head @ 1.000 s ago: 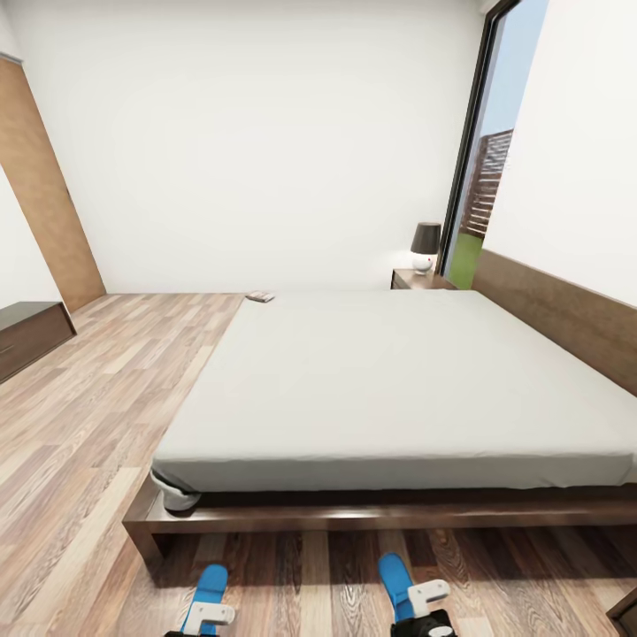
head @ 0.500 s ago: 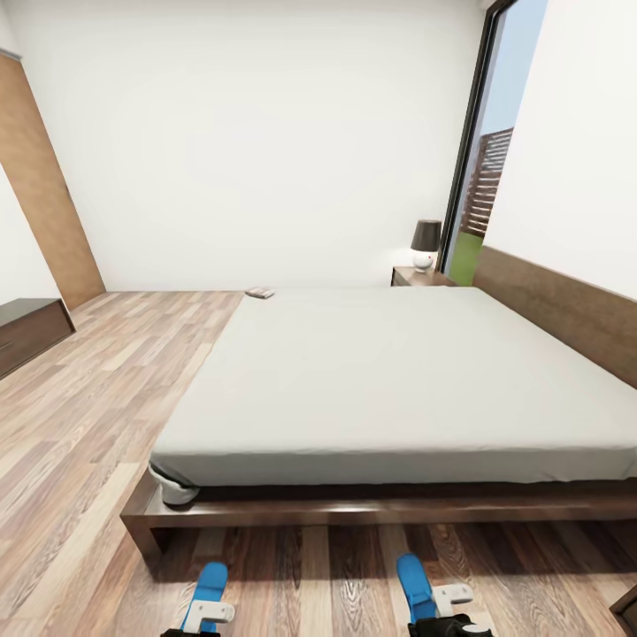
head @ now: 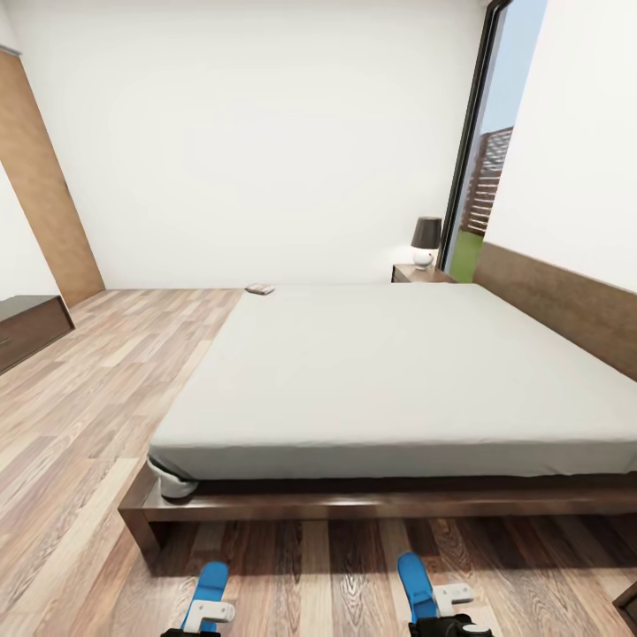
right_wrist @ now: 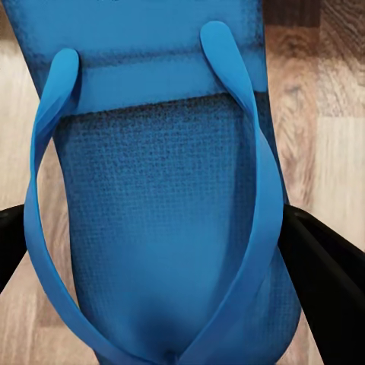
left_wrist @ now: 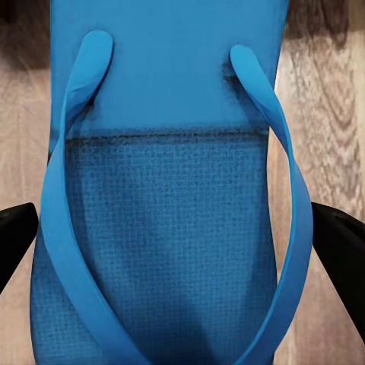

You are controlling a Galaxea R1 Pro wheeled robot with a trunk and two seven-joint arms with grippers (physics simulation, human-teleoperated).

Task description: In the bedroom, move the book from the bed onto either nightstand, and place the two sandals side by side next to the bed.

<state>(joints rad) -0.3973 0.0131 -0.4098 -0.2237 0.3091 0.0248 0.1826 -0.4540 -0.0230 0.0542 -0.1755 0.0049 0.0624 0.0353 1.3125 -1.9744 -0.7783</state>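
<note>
- We grip one sandal in each claw: left claw [left_wrist: 179, 251] on the left sandal [head: 210, 587], right claw [right_wrist: 163, 258] on the right sandal [head: 416, 584].
- Both sandals point heels-first at the bed [head: 389, 372], well apart over the floor [head: 80, 425].
- The book [head: 259, 289] lies at the bed's far corner.

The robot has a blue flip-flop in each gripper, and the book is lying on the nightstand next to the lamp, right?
Not quite. The book lies on the far corner of the bed, not on the nightstand with the lamp; the head view shows it. The rest holds: the left gripper and right gripper each hold a blue sandal.
</note>
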